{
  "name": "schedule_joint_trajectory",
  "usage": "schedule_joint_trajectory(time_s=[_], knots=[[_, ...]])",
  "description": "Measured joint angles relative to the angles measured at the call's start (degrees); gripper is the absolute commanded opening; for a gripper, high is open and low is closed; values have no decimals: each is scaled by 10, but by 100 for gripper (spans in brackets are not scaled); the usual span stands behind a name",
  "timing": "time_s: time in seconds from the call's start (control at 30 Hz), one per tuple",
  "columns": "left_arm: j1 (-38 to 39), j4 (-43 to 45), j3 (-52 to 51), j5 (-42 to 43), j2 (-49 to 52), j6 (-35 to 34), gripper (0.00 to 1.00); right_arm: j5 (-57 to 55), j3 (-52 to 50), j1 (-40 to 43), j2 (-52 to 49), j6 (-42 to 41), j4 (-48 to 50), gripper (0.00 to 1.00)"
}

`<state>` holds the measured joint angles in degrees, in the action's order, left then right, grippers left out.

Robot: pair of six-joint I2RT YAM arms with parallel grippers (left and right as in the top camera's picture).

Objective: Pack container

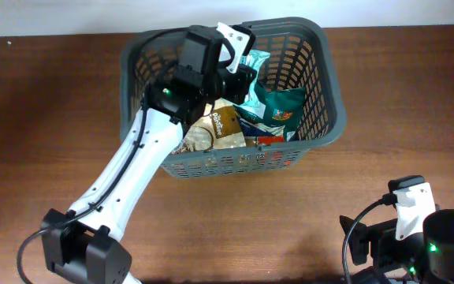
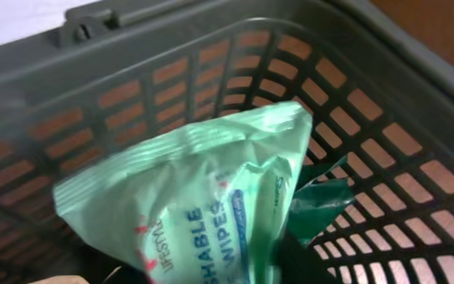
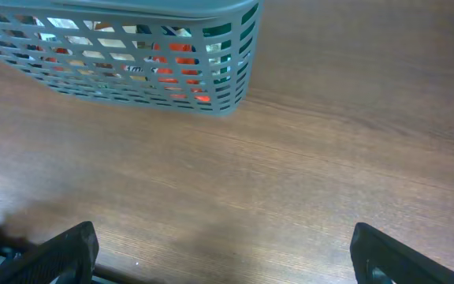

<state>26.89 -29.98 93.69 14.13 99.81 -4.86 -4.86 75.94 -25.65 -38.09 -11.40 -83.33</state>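
The dark grey slotted basket (image 1: 333,88) stands at the back middle of the table. It also shows in the left wrist view (image 2: 172,71) and the right wrist view (image 3: 132,88). My left gripper (image 1: 241,71) is above it near the far wall, letting go of a mint-green wipes packet (image 1: 256,58) (image 2: 203,181). The packet fills the lower middle of the left wrist view and hides the fingertips. My right gripper (image 3: 223,252) is open and empty, high over the bare wood in front of the basket; its arm sits at the front right (image 1: 407,207).
Inside the basket lie a dark green packet (image 1: 284,106) (image 2: 321,203), a brown snack packet (image 1: 225,122) and something red (image 1: 271,140) at the near wall. The wooden table (image 1: 46,118) stretches left, right and in front of the basket.
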Motion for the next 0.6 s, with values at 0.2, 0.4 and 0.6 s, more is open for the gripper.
schedule_joint_trajectory(time_s=[0.2,0.4,0.6], knots=[[-2,-35,1,-3,-8,-19,99,0,0,0,0,0,0,99],[-27,-99,5,-27,-88,-18,99,0,0,0,0,0,0,99],[-35,-202,24,-54,-213,-9,99,0,0,0,0,0,0,99]])
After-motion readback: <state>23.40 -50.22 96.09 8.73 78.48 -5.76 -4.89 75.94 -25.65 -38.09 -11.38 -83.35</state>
